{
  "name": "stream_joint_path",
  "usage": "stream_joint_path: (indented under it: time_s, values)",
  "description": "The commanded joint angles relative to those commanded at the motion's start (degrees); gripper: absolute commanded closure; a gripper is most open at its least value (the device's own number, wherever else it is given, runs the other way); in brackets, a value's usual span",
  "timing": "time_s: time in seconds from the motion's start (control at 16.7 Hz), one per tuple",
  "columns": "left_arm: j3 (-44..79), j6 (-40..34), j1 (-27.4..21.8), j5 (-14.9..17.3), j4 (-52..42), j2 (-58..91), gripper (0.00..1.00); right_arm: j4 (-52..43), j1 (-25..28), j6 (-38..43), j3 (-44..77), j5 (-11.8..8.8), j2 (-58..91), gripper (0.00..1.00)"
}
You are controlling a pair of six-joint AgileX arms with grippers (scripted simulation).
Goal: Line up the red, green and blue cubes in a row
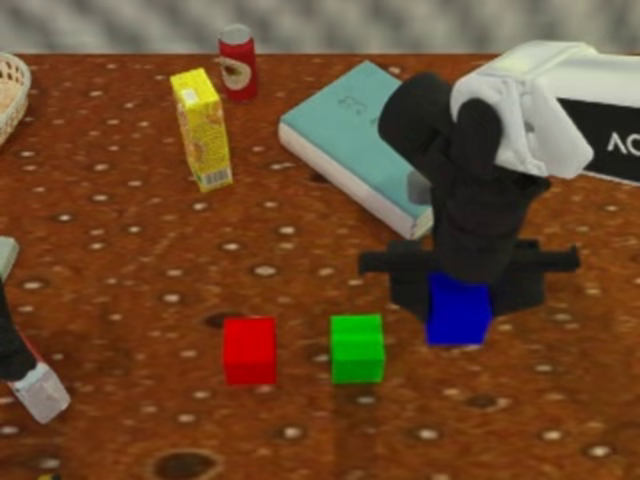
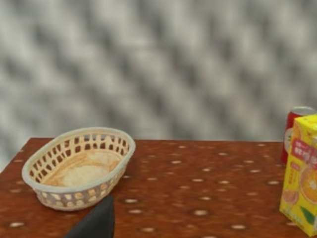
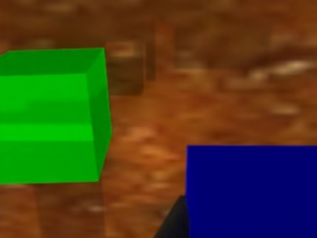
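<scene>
The red cube [image 1: 249,350] and the green cube [image 1: 357,348] sit side by side on the table near the front, a small gap between them. To the right of the green one is the blue cube [image 1: 458,310], a little farther back than the other two. My right gripper [image 1: 462,292] comes down over it and is shut on it. In the right wrist view the blue cube [image 3: 252,191] fills the near corner with a dark finger [image 3: 173,223] against its side, and the green cube [image 3: 49,116] stands apart beyond it. My left gripper [image 1: 40,392] is parked at the table's left edge.
A teal book [image 1: 350,140] lies behind the right arm. A yellow carton [image 1: 202,128] and a red can [image 1: 238,62] stand at the back left. A wicker basket [image 1: 8,95] sits at the far left edge, also in the left wrist view [image 2: 79,166].
</scene>
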Motion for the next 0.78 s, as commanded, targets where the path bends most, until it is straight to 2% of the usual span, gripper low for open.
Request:
stream_joint_path:
  time_s: [0.42, 0.72, 0.78]
  values:
    - [0.00, 0.00, 0.00, 0.00, 0.00, 0.00, 0.00, 12.71, 0.33, 0.28, -7.46, 0.07, 4.69, 1.00]
    - [0.00, 0.00, 0.00, 0.00, 0.00, 0.00, 0.00, 14.36, 0.45, 0.33, -8.67, 0.12, 5.57, 1.00]
    - [0.00, 0.00, 0.00, 0.00, 0.00, 0.00, 0.00, 14.36, 0.45, 0.33, -8.67, 0.12, 5.57, 0.92]
